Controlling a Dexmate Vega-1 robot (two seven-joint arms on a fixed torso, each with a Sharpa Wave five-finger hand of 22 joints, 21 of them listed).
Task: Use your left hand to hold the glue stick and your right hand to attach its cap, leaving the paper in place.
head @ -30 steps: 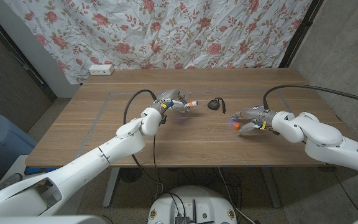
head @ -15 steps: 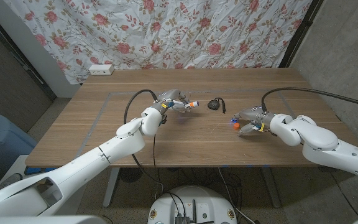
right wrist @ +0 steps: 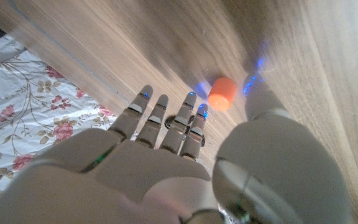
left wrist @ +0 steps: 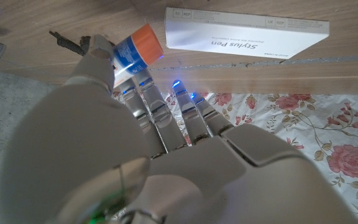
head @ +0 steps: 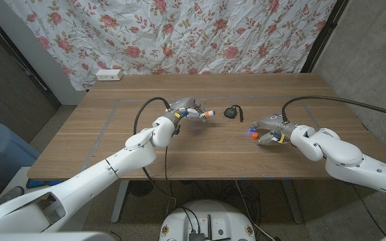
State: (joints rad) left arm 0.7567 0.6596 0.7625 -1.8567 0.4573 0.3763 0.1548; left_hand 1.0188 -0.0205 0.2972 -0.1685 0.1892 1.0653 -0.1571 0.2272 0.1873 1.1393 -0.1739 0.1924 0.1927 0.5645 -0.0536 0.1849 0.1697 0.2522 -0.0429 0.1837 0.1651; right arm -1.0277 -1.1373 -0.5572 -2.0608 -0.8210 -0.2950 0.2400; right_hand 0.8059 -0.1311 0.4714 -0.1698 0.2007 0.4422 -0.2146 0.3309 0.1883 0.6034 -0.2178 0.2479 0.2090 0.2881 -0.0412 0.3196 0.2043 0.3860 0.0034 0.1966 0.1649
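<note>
Left hand: the left hand (head: 185, 110) is up around the middle of the wooden table (head: 99, 144), fingers wrapped round the glue stick (head: 206, 114); in the left wrist view the thumb and fingers (left wrist: 145, 99) pinch the tube.
Glue stick: white and blue tube with an orange end (left wrist: 137, 51), pointing out toward the robot's right, uncapped as far as I can see.
White box: a flat white box (left wrist: 244, 31) lies on the table near the stick's end in the left wrist view.
Black item: a small dark object (head: 231, 112) sits on the table between the two hands.
Cap: the orange cap (head: 253, 135) lies on the table just off the right hand's fingertips; in the right wrist view (right wrist: 222, 93) it sits between thumb and fingers.
Right hand: the right hand (head: 271, 128) is low at the table, fingers (right wrist: 166, 121) spread apart, nothing held.
</note>
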